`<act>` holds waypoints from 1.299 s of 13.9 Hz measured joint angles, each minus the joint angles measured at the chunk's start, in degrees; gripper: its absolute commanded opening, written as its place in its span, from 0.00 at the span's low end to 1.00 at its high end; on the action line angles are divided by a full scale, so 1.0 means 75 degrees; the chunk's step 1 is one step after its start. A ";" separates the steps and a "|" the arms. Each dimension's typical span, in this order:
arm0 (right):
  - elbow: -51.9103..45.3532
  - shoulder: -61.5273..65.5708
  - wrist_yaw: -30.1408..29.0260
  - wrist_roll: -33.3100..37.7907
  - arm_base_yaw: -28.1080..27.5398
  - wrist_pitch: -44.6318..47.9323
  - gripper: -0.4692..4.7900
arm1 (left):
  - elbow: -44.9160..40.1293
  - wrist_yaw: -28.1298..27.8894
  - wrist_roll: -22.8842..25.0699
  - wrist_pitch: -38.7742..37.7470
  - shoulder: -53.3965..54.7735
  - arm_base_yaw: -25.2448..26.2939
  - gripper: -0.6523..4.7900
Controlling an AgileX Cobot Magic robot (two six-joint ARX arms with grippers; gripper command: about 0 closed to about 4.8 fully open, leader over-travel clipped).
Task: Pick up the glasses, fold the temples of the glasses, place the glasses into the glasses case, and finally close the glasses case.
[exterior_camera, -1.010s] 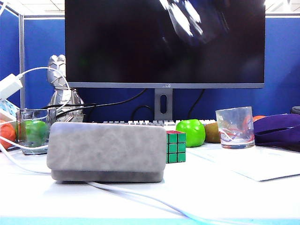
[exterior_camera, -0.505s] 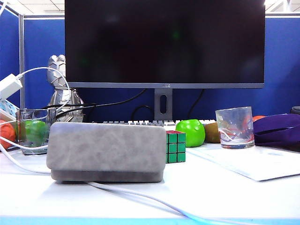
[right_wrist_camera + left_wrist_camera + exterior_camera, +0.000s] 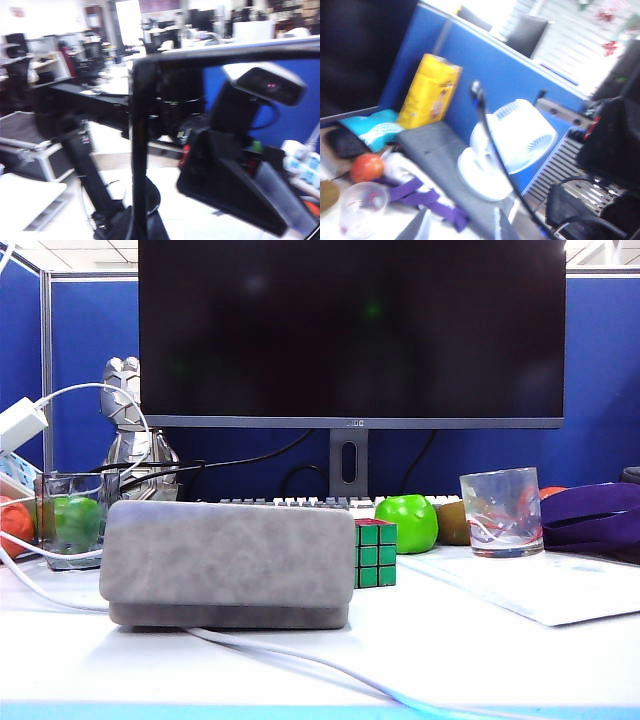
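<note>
Exterior view: we see closed glasses case (image 3: 228,563) on table (image 3: 480,660); left gripper, right gripper unseen, jaw states untellable.

One glasses case (image 3: 228,562), two tumblers (image 3: 502,511).

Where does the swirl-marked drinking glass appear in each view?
Exterior: glass on the table's right side, left of the purple cloth.
Left wrist: glass beside the same cloth, near a red fruit.
Right wrist: not in it.
Shared landmark: the purple cloth.
No gripper shows in the exterior view.
</note>
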 measured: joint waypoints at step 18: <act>0.0000 0.0166 0.1635 0.0405 0.1020 -0.0125 0.08 | 0.0000 0.2646 -0.1186 0.3445 0.0076 0.0015 0.11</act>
